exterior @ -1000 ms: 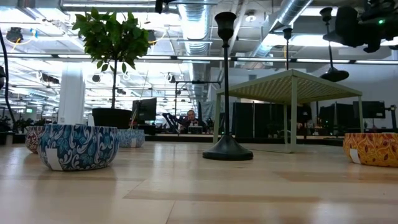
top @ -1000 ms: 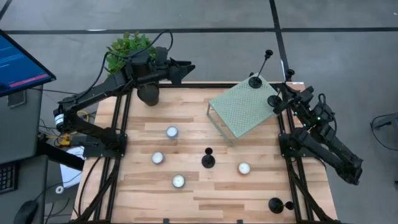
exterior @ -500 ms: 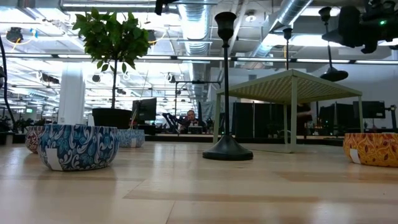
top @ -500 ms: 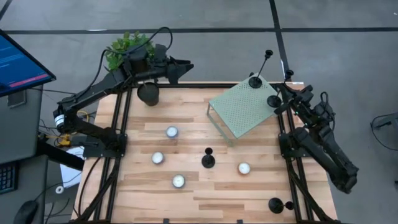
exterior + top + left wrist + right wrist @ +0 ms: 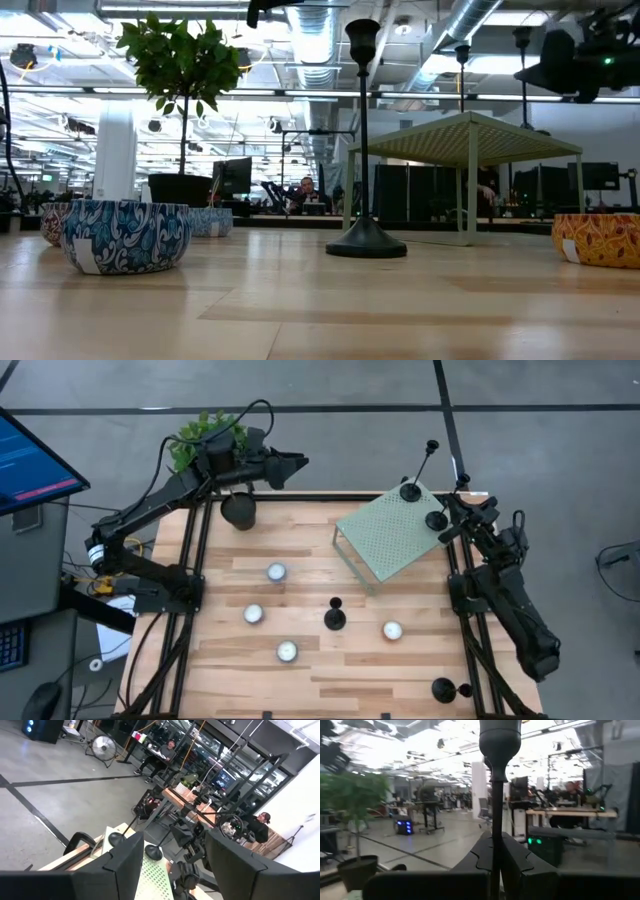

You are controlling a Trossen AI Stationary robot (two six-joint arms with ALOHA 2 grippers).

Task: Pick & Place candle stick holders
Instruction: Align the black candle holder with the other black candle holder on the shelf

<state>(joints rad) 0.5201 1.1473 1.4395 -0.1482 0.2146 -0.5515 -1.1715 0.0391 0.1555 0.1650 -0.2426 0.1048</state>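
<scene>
holders: from above you see two on the green rack (image 5: pixel 385 535), at (image 5: pixel 410 490) and (image 5: pixel 437 520), the right gripper (image 5: pixel 452 520) at the second. low view: another holder (image 5: pixel 364 140) mid-table, thin, likely top-heavy. right wrist: the second rack holder's stem (image 5: pixel 496 795) between the fingers. left wrist: left gripper (image 5: pixel 172 862) parted, idle. no writing readable.

Four upright matte-black candle stick holders (image 5: pixel 335 619): two on the rack, two on the tabletop.

Overhead camera looks straight down on the table (image 5: pixel 300 590); a table-level camera faces across it; both share the centre candle holder (image 5: pixel 335 616).
</scene>
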